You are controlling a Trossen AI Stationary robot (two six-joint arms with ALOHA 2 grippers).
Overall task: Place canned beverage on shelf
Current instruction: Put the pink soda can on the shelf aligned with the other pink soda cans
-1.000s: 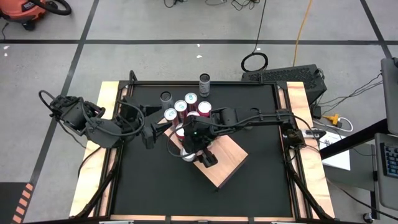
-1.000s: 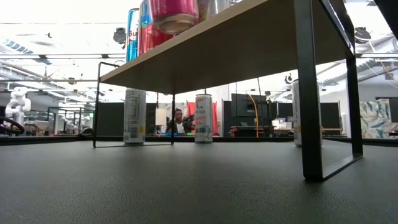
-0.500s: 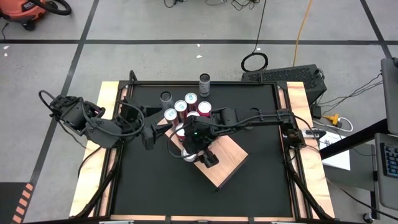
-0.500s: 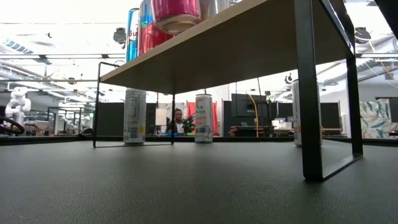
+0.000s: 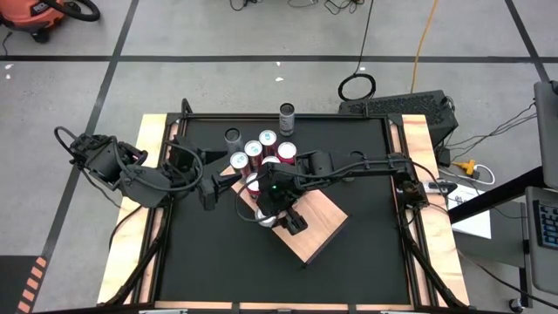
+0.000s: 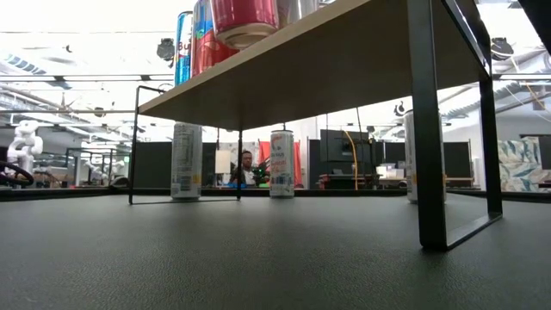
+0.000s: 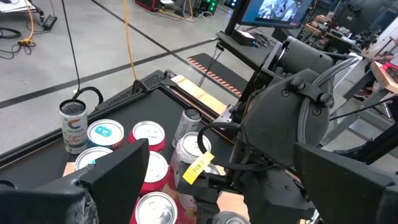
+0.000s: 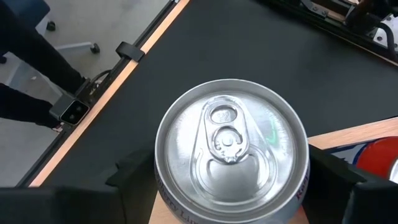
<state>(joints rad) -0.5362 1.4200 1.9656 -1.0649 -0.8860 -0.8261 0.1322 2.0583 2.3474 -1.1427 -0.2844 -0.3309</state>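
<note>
High view: the black table point(image 5: 218, 262) carries the shelf point(image 5: 316, 228), a pale wooden slab set at an angle near the table's centre; a cluster of cans point(image 5: 261, 150) stands on the shelf's far-left part, toward the table's far edge; one dark can point(image 5: 287, 114) stands at the table's far edge, and another point(image 5: 233, 136) stands on the table just inside that edge, left of the cluster; the right gripper point(image 5: 266, 209) is over the middle of the shelf's near-left edge, clamped on the can point(image 5: 262, 218), whose silver rim shows beneath it; the left gripper point(image 5: 212, 190) waits beside the shelf's left side, fingers apart and holding nothing.

Low view: the shelf point(image 6: 344, 60) shows from beneath on dark metal legs point(image 6: 426, 129); the bottom of a pink can point(image 6: 245, 21) overhangs the shelf's edge, with further cans point(image 6: 194, 39) beside it; whether the pink can rests on the wood cannot be told; three pale cans point(image 6: 187, 161) point(image 6: 282, 164) stand on the table beyond the shelf; a person point(image 6: 248, 168) sits in the room behind.

Left wrist view: the right arm's wrist point(image 7: 298, 130) fills the near field; several can tops point(image 7: 149, 134) stand on the shelf's far part; a lone can point(image 7: 74, 126) stands past them at the table's edge.

Right wrist view: the can point(image 8: 232, 149) sits between the right gripper's fingers point(image 8: 134, 180), its silver top and pull tab facing the camera; the shelf's wooden edge point(image 8: 351, 134) lies beneath it, with black table beyond.
</note>
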